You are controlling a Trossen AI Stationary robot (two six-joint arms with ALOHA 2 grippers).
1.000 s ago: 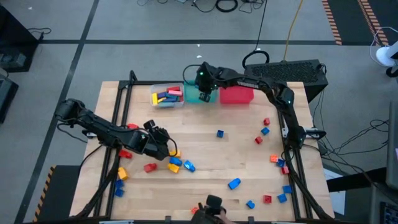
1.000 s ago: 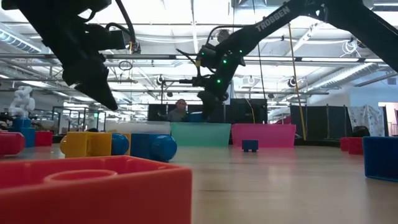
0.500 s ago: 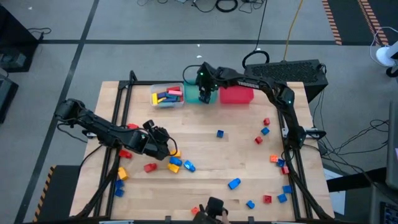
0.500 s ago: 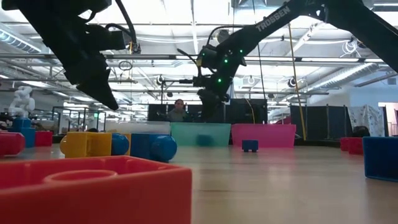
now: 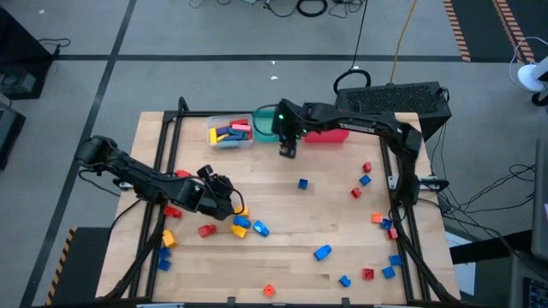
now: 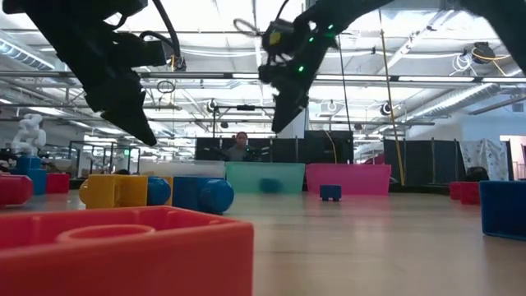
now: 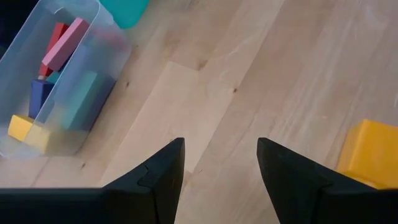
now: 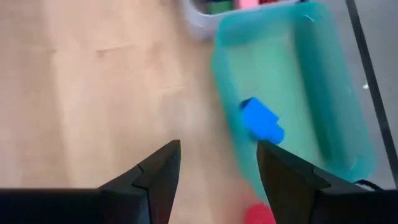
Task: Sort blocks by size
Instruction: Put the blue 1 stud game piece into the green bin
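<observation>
I am working as two dark arms over a wooden worktop [image 5: 300, 231], sorting toy blocks by size into three bins lined up along the far edge.

My right fingers [image 5: 288, 151] are hanging spread and empty above bare wood just in front of the teal bin [image 5: 267, 124]. In my right wrist view the teal bin [image 8: 292, 93] is holding one medium blue block [image 8: 261, 121] lying loose on its floor, which suggests this bin is for medium pieces.

The clear bin [image 5: 229, 133] beside it is carrying long bars in pink, red, blue and yellow, so it appears to be the place for long ones. The red bin [image 5: 330, 132] is partly hidden under my right arm; I cannot tell what it holds.

My left fingers [image 5: 224, 195] are also spread and gripping nothing, hovering low over a cluster of unsorted blocks near the left side, beside a yellow block [image 7: 368, 152], seemingly ready for a pick there.

Many blocks are lying scattered on the worktop: a blue block [image 5: 303, 183] near the middle, red and blue ones along the right edge, more toward the front. Sorting looks far from finished.
</observation>
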